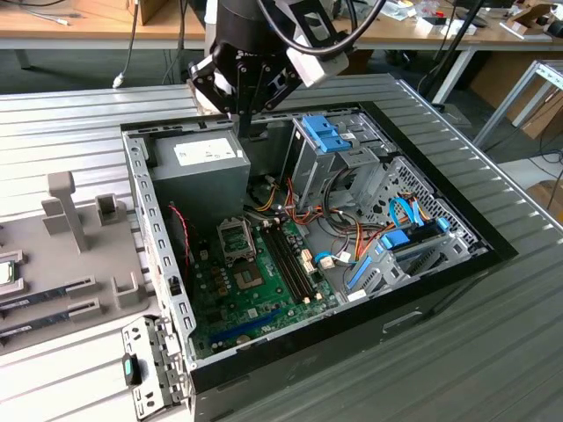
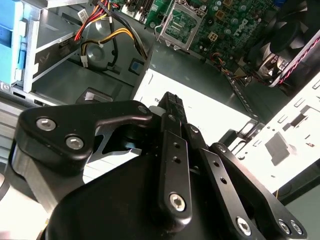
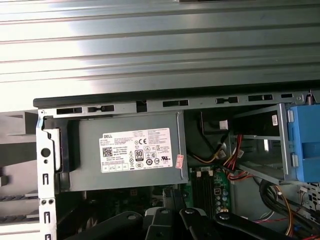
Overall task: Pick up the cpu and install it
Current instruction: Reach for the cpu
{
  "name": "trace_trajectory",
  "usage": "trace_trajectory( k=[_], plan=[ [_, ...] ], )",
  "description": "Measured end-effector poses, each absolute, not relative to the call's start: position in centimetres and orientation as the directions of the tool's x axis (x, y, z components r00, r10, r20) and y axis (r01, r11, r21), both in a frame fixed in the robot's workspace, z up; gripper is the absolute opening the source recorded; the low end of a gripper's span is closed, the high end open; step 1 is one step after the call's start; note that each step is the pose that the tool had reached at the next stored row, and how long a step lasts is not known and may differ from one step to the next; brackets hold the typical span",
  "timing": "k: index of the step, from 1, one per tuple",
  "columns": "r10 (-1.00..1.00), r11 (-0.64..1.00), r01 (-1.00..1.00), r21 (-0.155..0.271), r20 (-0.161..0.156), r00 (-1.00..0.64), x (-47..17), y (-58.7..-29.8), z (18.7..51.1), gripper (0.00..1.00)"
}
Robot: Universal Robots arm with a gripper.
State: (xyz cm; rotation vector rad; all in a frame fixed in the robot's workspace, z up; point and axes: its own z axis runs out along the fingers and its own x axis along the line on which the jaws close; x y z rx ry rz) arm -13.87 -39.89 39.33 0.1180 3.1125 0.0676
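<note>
The small, flat, square cpu [image 1: 7, 272] has a shiny silver-grey metal top and a thin green rim around it. It lies flat, face up, on the pale grey plastic tray [image 1: 53, 264] at the exterior view's far left. The edge of the picture cuts part of it off. It sits outside the big open black computer case [image 1: 290, 347], well apart from it. Nothing is touching it or holding it.
</note>
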Motion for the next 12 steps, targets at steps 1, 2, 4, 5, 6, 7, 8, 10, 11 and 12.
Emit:
trace_trajectory(
  k=[1, 2, 4, 5, 6, 7, 8, 10, 11, 12],
  plan=[
    [0.076, 0.996, 0.075, 0.044, -0.024, -0.997, -13.92, -39.89, 39.33, 0.11],
    [0.076, 0.996, 0.075, 0.044, -0.024, -0.997, -13.97, -39.89, 39.33, 0.11],
    [0.076, 0.996, 0.075, 0.044, -0.024, -0.997, -14.03, -39.89, 39.33, 0.11],
    [0.076, 0.996, 0.075, 0.044, -0.024, -0.997, -14.08, -39.89, 39.33, 0.11],
    [0.076, 0.996, 0.075, 0.044, -0.024, -0.997, -14.11, -39.89, 39.33, 0.11],
    [0.076, 0.996, 0.075, 0.044, -0.025, -0.997, -14.14, -39.89, 39.33, 0.11],
    [0.076, 0.996, 0.075, 0.044, -0.024, -0.997, -14.18, -39.89, 39.33, 0.11],
    [0.076, 0.996, 0.075, 0.044, -0.024, -0.997, -14.27, -39.89, 39.33, 0.11],
    [0.076, 0.996, 0.075, 0.044, -0.024, -0.997, -14.31, -39.89, 39.33, 0.11],
    [0.076, 0.996, 0.075, 0.044, -0.024, -0.997, -14.33, -39.89, 39.33, 0.11]
  ],
)
